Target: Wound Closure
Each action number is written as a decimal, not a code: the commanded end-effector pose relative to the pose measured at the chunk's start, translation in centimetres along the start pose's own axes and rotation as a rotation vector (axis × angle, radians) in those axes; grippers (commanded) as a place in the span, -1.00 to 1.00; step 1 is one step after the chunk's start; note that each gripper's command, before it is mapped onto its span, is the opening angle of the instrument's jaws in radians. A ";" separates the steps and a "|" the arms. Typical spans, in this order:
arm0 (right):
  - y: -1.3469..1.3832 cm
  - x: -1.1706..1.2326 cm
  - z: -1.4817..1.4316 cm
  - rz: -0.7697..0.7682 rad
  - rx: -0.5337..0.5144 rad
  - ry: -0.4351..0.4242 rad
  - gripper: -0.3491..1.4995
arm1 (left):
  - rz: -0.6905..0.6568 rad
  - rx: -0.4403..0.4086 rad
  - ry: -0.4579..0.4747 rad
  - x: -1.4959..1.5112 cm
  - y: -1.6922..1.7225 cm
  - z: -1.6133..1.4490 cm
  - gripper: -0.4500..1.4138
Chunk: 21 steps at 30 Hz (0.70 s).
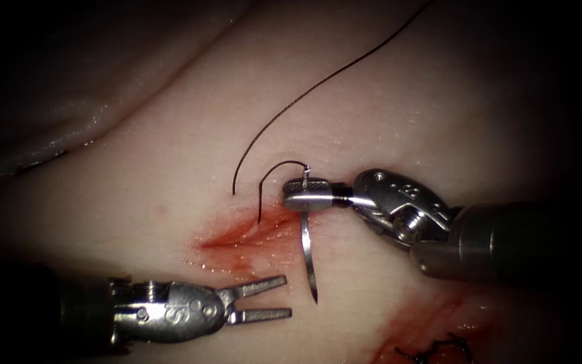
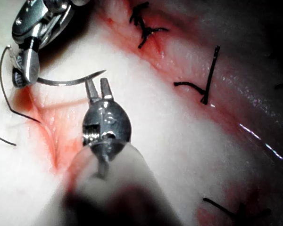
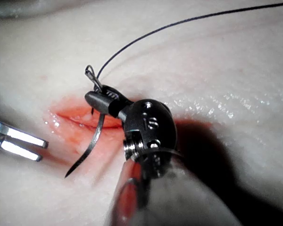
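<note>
Between the two tools: cut [image 1: 247, 236] in the tissue [image 1: 439, 121], wet with red fluid [image 1: 237, 243]
Right tool [image 1: 304, 193]: comes in from the right; fingers [image 1: 311, 200] closed on the needle [image 1: 310, 259] close to its thread end, just at the cut's right end
Needle: hangs free of the tissue below the right fingers, its curve running down to a bare tip [image 1: 316, 300]; the short tail end stands up above the fingers
Thread [image 1: 318, 84]: leaves the needle's tail, loops left of the right fingers down to the cut's upper edge, and a second long strand runs up and away to the upper right
Left tool [image 1: 264, 300]: below the cut, fingers [image 1: 261, 288] spread apart, holding nothing; the needle tip lies just right of them, apart
Left wrist view: left tool [image 2: 98, 89] with open fingers just under the needle [image 2: 70, 81]; right tool [image 2: 26, 68] beyond, clamped on it
Right wrist view: right tool [image 3: 96, 99] gripping the needle [image 3: 87, 150] over the cut [image 3: 80, 120]; left fingers [image 3: 19, 141] to the side
Older stitches [image 2: 146, 26]: dark knots along a second red line, well away from both tools
</note>
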 end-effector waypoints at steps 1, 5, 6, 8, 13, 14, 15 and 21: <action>0.00 -0.10 0.07 -0.023 0.008 0.000 -1.00 | -0.012 0.006 -0.007 -0.10 0.01 0.06 -0.64; 0.00 -0.11 0.06 -0.059 0.022 0.013 -1.00 | -0.054 0.098 -0.061 -0.26 -0.11 0.08 -1.00; 0.00 -0.11 0.05 -0.065 0.023 0.016 -1.00 | -0.057 0.109 -0.065 -0.27 -0.13 0.09 -1.00; 0.01 -0.10 0.05 -0.070 0.024 0.022 -1.00 | -0.065 0.134 -0.074 -0.29 -0.18 0.11 -1.00; 0.02 -0.09 0.04 -0.081 0.027 0.026 -1.00 | -0.091 0.164 -0.101 -0.32 -0.27 0.15 -1.00; 0.02 -0.09 0.04 -0.081 0.027 0.026 -1.00 | -0.097 0.164 -0.121 -0.33 -0.29 0.16 -1.00; 0.02 -0.09 0.04 -0.081 0.024 0.026 -1.00 | -0.102 0.162 -0.144 -0.35 -0.30 0.17 -1.00; 0.02 -0.08 0.06 -0.098 0.022 0.031 -1.00 | -0.095 0.161 -0.258 -0.62 -0.41 0.27 -1.00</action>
